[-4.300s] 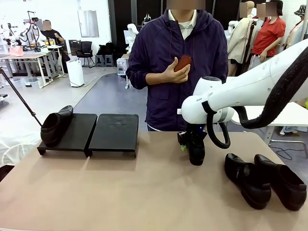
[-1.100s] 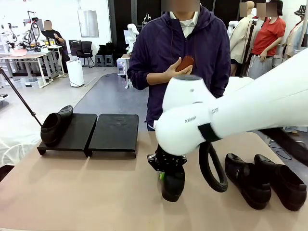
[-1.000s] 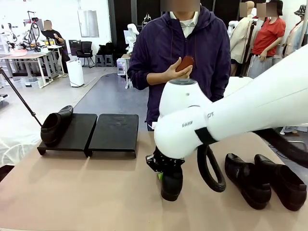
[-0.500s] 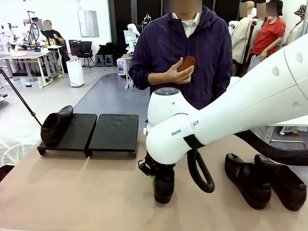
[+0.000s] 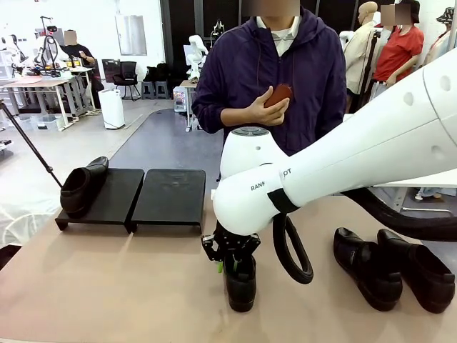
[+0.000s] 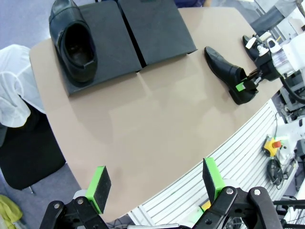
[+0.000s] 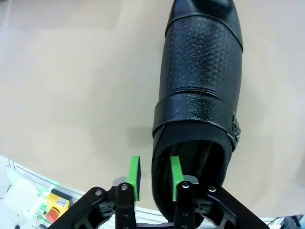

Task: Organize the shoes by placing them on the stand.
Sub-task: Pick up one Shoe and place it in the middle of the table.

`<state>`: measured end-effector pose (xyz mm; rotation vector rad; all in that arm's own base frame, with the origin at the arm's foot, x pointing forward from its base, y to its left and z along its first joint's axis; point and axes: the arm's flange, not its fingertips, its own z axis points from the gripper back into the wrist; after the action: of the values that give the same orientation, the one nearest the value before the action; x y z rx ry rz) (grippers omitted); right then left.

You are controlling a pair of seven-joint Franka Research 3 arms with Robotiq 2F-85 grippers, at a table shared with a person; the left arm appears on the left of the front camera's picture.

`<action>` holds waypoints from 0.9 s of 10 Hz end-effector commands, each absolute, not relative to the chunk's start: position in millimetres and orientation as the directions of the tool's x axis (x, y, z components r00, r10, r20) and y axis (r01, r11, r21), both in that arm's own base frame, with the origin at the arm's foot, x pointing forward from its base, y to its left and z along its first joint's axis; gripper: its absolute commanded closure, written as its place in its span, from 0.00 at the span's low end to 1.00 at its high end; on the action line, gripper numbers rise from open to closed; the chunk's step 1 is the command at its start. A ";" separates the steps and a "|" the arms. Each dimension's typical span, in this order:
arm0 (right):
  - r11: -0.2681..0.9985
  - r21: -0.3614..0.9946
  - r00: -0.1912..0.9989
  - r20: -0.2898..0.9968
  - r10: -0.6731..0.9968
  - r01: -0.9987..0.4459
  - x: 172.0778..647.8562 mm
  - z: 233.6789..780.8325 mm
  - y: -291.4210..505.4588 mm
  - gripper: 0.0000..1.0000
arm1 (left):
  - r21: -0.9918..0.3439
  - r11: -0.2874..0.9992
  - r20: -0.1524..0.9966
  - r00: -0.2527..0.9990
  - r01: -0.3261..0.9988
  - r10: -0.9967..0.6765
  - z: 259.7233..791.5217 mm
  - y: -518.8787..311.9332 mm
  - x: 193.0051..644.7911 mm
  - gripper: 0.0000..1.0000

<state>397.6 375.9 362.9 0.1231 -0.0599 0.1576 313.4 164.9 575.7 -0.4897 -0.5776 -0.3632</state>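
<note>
One black shoe [image 5: 82, 187] lies on the left platform [image 5: 118, 204] of the stand; the right platform [image 5: 170, 196] is bare. Another shoe [image 5: 241, 286] rests on the table near the middle. My right gripper [image 5: 228, 264] stands over its heel. In the right wrist view this shoe [image 7: 200, 86] has one green pad [image 7: 135, 177] outside its side wall and the other inside; the gripper [image 7: 155, 175] is open, with table showing between the outer pad and the leather. Two more shoes [image 5: 366, 268] [image 5: 418, 270] sit at the right. My left gripper [image 6: 155, 183] hangs open, high over the near edge.
A person stands at the far side holding a small reddish-brown brush [image 5: 277, 94] against the chest. From the left wrist view the stand [image 6: 119, 43] lies at the table's far left, with bare tabletop [image 6: 157, 119] between it and the near edge.
My right arm has carried the shoe left and toward the near side, and it now rests on the table. The right jaws have loosened from the shoe's wall. The left arm is unchanged.
</note>
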 end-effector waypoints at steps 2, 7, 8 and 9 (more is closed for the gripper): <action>0.964 0.174 0.979 0.075 0.188 -0.199 393.9 388.6 365.7 0.00 | -0.342 0.828 0.585 0.790 0.445 -0.184 576.1 164.7 311.8 0.00; 0.894 0.247 0.926 0.046 0.375 -0.374 341.3 485.9 291.5 0.00 | -0.342 0.828 0.585 0.790 0.445 -0.184 576.1 164.7 311.8 0.00; 0.860 0.268 0.895 0.022 0.446 -0.435 325.9 514.3 253.0 0.00 | -0.342 0.828 0.585 0.790 0.445 -0.184 576.1 164.7 311.8 0.00; 0.812 0.306 0.859 0.039 0.511 -0.497 311.8 537.8 213.2 0.00 | -0.342 0.828 0.585 0.790 0.445 -0.184 576.1 164.7 311.8 0.00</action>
<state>323.6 263.2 522.9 0.2896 0.0272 0.4632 313.4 165.2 575.6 -0.4900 -0.5774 -0.3626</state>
